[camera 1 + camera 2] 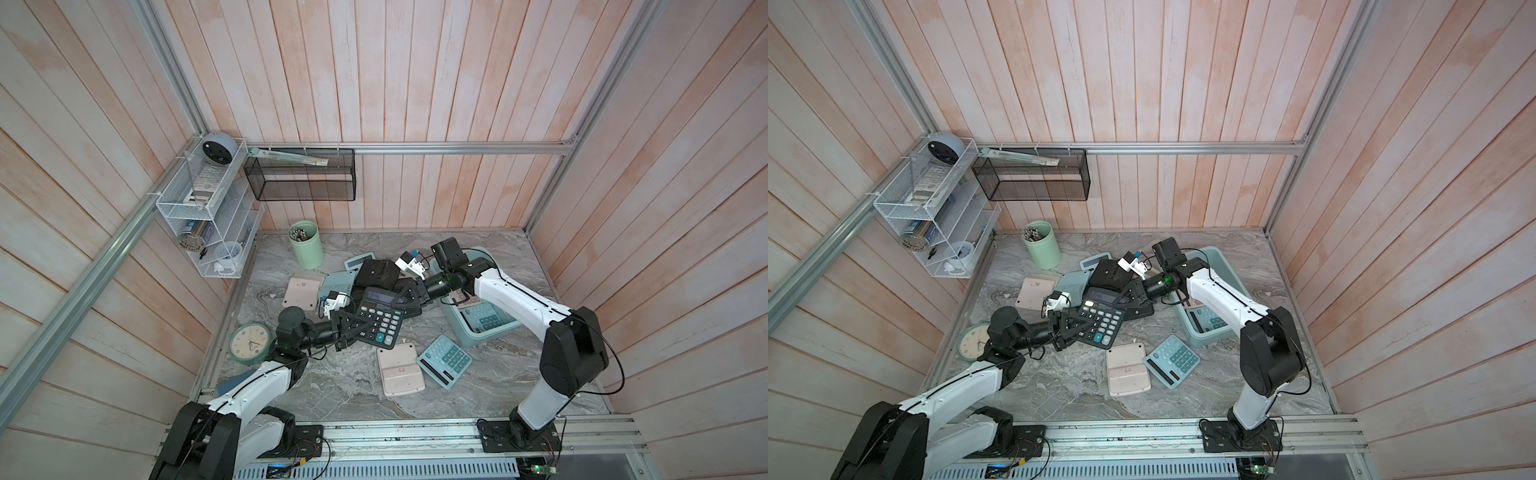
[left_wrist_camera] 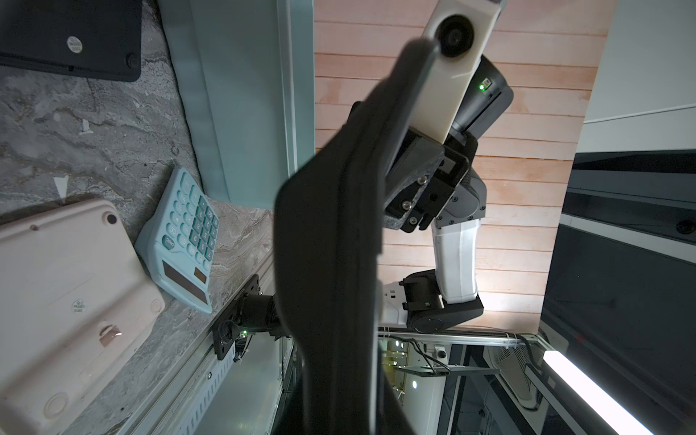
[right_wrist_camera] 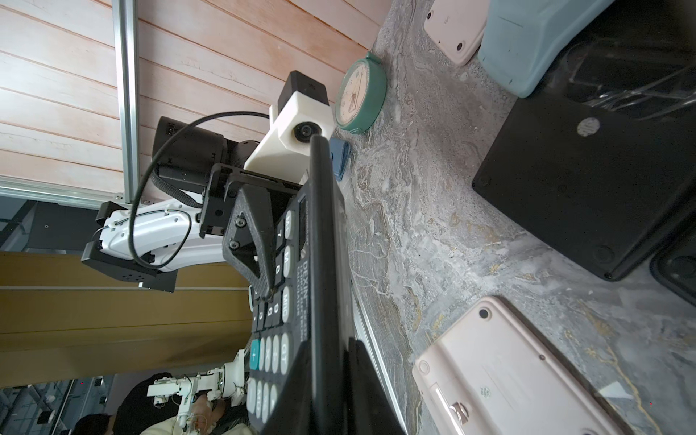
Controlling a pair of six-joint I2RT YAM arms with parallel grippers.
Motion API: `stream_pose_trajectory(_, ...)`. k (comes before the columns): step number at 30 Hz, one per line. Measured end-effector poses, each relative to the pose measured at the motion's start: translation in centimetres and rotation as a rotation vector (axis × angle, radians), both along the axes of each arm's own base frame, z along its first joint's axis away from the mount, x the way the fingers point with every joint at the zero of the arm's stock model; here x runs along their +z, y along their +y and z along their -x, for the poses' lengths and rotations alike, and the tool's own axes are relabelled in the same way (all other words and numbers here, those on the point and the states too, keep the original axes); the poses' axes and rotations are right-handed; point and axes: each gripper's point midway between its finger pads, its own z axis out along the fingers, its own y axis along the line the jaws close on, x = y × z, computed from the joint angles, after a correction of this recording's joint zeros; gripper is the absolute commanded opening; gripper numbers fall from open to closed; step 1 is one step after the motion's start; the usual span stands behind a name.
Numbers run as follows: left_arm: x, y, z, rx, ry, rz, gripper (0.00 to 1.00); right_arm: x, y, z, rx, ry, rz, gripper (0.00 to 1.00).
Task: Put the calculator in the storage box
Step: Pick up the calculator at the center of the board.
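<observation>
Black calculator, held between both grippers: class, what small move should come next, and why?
Probably open the left gripper and let go. The right gripper is clamped on the far corner of the black calculator, and the storage box sits beside that arm, so the right arm alone could carry it there.

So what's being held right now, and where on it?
The black calculator, by both arms: the left gripper clamps the keypad's side edge, and the right gripper pinches the opposite edge near the display.
</observation>
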Motion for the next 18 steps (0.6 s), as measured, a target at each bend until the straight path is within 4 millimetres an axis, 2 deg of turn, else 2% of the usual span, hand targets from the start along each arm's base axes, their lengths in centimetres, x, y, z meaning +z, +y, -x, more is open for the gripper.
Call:
stream_pose_trajectory(7,-0.5,0.3,-0.3,0.037,-0.016,-0.032,0.54,0.5,-1.2,-1.2,-0.067,0.002,0.006,0.00)
stream_pose_trajectory(10,-1.0,0.7,-0.3,0.068,-0.022,-0.074,0.72,1.5,-2.7,-1.8,-0.123,-0.014,-0.005,0.00)
stream_pose_trajectory(14,-0.4,1.7,-0.8,0.149,-0.081,-0.185,0.99,2.9,-5.4,-3.0,-0.230,-0.041,-0.019,0.00)
stream_pose_trajectory(18,0.0,3.1,-1.2,0.234,-0.142,-0.301,1.00,4.0,-9.7,-5.1,-0.402,-0.088,-0.002,0.00)
